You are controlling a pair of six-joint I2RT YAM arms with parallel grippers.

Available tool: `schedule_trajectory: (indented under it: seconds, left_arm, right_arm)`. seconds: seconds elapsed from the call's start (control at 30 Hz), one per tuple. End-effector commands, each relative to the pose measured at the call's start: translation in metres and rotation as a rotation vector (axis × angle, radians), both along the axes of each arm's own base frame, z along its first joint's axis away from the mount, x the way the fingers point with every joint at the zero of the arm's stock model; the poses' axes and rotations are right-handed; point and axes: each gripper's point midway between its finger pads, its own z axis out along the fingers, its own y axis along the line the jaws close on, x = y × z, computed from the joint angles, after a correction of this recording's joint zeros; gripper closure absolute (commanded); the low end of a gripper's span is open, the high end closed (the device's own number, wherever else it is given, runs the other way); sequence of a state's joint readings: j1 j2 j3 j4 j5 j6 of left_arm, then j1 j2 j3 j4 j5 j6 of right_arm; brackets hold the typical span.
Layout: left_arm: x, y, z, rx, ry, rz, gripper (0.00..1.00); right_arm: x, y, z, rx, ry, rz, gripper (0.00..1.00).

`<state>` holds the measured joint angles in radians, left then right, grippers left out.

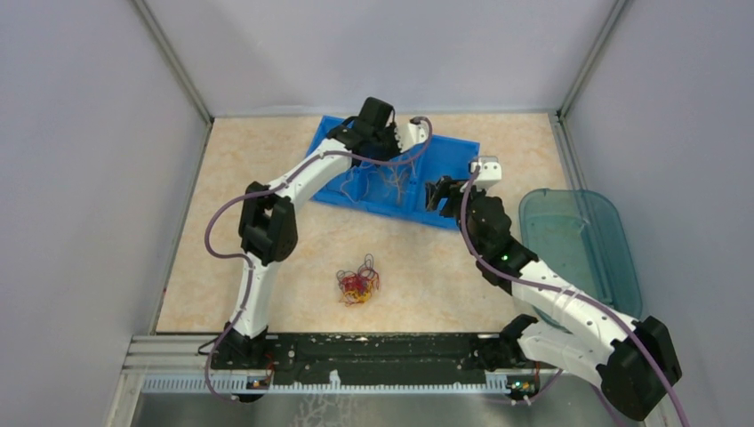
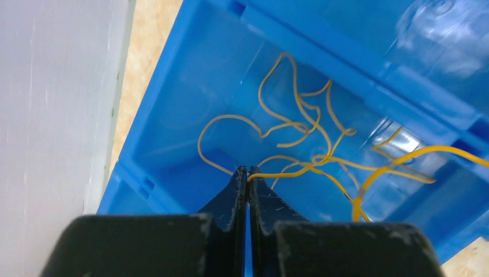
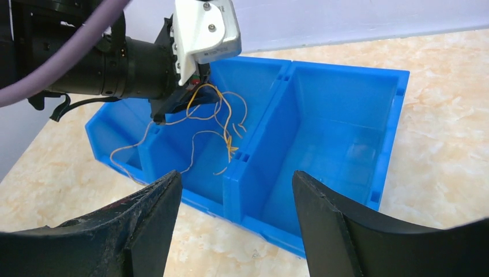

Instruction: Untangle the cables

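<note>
A tangled clump of red, orange-yellow and dark cables (image 1: 357, 283) lies on the table in front of the arms. Several loose orange-yellow strands (image 2: 294, 124) lie in a compartment of the blue bin (image 1: 445, 209); they also show in the right wrist view (image 3: 222, 124). My left gripper (image 2: 248, 171) is over that compartment, shut on one orange-yellow strand that runs off to the right. In the top view the left gripper (image 1: 389, 158) reaches into the bin. My right gripper (image 3: 236, 184) is open and empty, just before the bin's near wall (image 3: 323, 222); in the top view it (image 1: 442, 194) is at the bin's right end.
A clear teal tub (image 1: 578, 245) stands at the right of the table. The bin's right compartment (image 3: 340, 124) holds nothing. One strand (image 3: 124, 151) hangs over the bin's near wall. Grey walls (image 1: 89, 178) close in the table on three sides.
</note>
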<state>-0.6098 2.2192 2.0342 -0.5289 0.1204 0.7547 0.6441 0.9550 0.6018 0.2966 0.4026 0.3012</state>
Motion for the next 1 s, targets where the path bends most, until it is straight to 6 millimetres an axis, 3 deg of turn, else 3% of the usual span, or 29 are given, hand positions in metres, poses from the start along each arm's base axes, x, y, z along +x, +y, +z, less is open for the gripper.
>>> schedule_trajectory:
  seconds: [0.0,0.17,0.23,0.3,0.5,0.63,0.8,0.97]
  left_arm:
    - [0.014,0.023,0.013,0.103,-0.071,0.065,0.95]
    - [0.03,0.036,0.011,0.186,-0.144,0.132,0.91]
    - [0.029,0.037,0.012,0.182,-0.138,0.138,0.61]
    - [0.027,0.034,0.015,0.162,-0.13,0.132,0.46]
    - [0.022,0.03,0.04,0.105,-0.13,0.127,0.29]
    - [0.005,0.025,0.069,0.039,-0.113,0.086,0.07]
    - [-0.025,0.023,0.105,-0.04,-0.075,-0.001,0.0]
    - [-0.055,0.038,0.146,-0.132,-0.012,-0.035,0.0]
  right_arm:
    - [0.001,-0.002,0.031,0.069,-0.06,-0.004,0.29]
    - [0.0,-0.002,0.029,0.083,-0.052,-0.004,0.29]
    - [-0.001,-0.004,0.029,0.086,-0.051,-0.008,0.29]
    - [-0.002,-0.005,0.029,0.089,-0.052,-0.014,0.29]
    - [-0.003,-0.009,0.028,0.096,-0.05,-0.028,0.29]
    - [-0.001,-0.008,0.025,0.101,-0.04,-0.026,0.29]
    - [0.004,0.0,0.022,0.115,-0.012,0.004,0.29]
    - [0.023,0.021,0.024,0.138,0.005,0.091,0.29]
